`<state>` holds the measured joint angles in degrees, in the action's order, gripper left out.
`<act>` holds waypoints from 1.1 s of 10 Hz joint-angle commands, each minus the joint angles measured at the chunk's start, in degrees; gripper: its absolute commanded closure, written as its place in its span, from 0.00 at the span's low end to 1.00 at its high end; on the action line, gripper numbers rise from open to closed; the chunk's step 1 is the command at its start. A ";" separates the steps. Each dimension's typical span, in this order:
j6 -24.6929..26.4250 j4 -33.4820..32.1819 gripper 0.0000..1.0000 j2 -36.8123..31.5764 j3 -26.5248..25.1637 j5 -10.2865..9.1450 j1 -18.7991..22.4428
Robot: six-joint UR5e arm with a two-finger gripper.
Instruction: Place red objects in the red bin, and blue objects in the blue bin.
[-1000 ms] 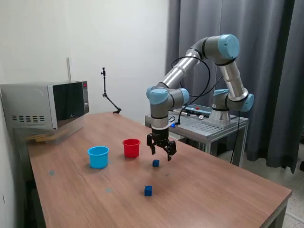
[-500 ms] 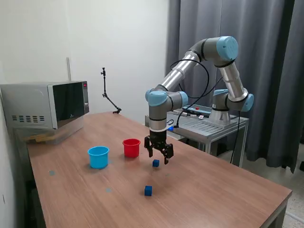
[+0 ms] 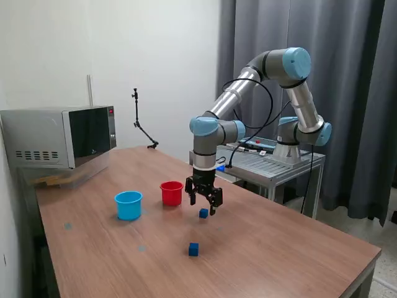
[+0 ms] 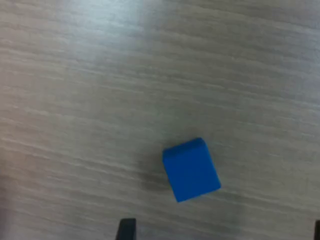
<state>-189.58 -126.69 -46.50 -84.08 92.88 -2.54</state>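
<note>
Two small dark blue cubes lie on the wooden table: one [image 3: 203, 213] just below my gripper, the other [image 3: 194, 249] nearer the front. The first cube also shows in the wrist view [image 4: 191, 169], lying flat on the wood between my fingertips [image 4: 127, 229]. My gripper [image 3: 203, 205] hangs open and empty a little above that cube. The red cup [image 3: 172, 193] stands right beside the gripper toward the exterior view's left, and the light blue cup [image 3: 128, 205] stands further left. No red cubes are visible; the inside of the cups is hidden.
A microwave [image 3: 59, 136] stands at the table's far left corner in the exterior view. A thin black stand [image 3: 141, 127] rises at the back edge. The arm's base sits on a metal cart [image 3: 273, 161] behind the table.
My gripper has moved toward the exterior view's left and now hangs nearly over the farther blue cube. The cubes and cups have not moved.
</note>
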 commanded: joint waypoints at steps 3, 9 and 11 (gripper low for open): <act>0.79 -0.75 0.00 -0.61 -2.21 0.11 -0.10; 0.79 -1.01 0.00 -3.07 -6.44 0.02 -0.63; 2.27 -1.28 0.00 -3.07 -6.79 -0.07 -0.63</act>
<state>-188.41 -127.81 -49.53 -90.64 92.88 -3.15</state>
